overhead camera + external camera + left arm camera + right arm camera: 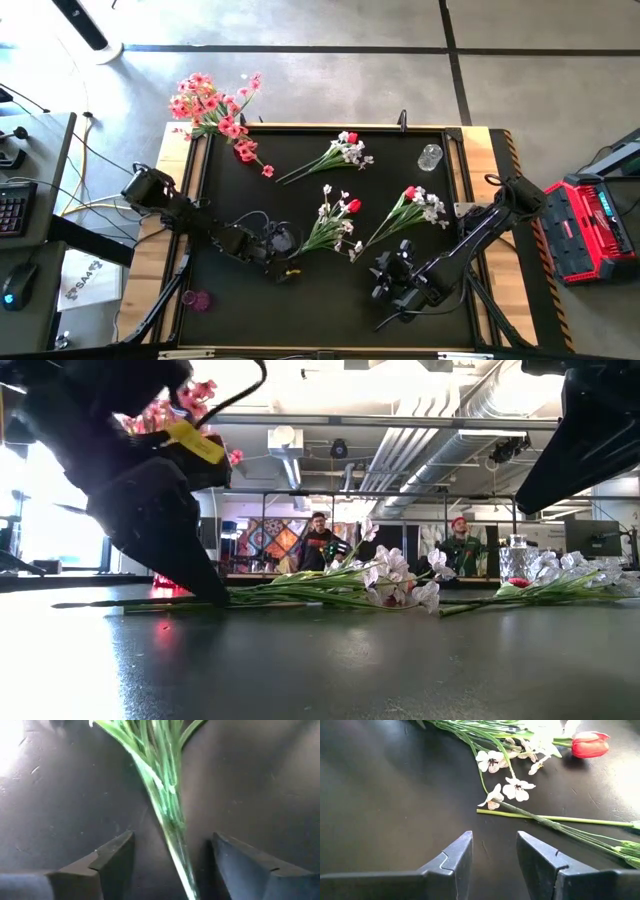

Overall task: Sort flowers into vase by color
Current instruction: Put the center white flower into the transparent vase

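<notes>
My left gripper (170,865) low on the dark worktop (240,300), jaws apart with a green flower stem (172,827) between them, not clamped, my right gripper (494,857) part open, empty, white blossoms (516,790) just ahead of its jaws.

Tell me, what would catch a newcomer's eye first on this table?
Probably the pink flowers spilling over the far left corner of the black mat. Three red-and-white sprays lie across the middle, and the left claw is down at the mat, open on either side of one spray's green stems. The right claw waits open near the front right.
</notes>
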Robot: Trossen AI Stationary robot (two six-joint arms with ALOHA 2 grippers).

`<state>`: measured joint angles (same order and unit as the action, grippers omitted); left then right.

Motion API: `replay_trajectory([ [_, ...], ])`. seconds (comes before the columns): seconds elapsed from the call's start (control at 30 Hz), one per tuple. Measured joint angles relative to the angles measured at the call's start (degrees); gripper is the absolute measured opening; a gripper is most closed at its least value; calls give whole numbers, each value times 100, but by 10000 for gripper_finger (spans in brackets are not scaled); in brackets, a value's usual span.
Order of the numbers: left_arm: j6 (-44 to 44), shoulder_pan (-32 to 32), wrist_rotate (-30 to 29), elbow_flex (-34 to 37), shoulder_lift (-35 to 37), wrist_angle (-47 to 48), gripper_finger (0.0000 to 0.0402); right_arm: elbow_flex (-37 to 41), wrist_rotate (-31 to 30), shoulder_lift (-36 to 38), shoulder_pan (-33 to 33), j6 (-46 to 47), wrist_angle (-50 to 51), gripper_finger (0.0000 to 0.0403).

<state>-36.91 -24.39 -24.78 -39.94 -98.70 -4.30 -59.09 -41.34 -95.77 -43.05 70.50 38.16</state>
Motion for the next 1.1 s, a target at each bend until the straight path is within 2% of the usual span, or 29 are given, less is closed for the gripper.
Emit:
replay_trajectory([
  [0.2, 136, 86, 114, -2, 4, 28, 164, 0, -2, 0, 0, 0, 41, 138],
  [0.47, 9, 86, 148, -2, 17, -91, 14, 0, -2, 2, 0, 0, 80, 138],
  [0.67, 209, 84, -40, -2, 31, -1047, 8, 0, -1, 2, -11, 437, 80, 138],
  [0.77, 367, 84, -321, -2, 31, -1502, 4, 0, -18, 2, -11, 737, 69, 138],
  [0.9, 622, 84, -884, 0, 31, -2232, 3, 0, -474, 2, -11, 821, -166, 138],
  [1.1, 1437, 95, -1748, -1, 32, -3890, 1, -2, -1328, -127, -9, -388, -1229, 138],
])
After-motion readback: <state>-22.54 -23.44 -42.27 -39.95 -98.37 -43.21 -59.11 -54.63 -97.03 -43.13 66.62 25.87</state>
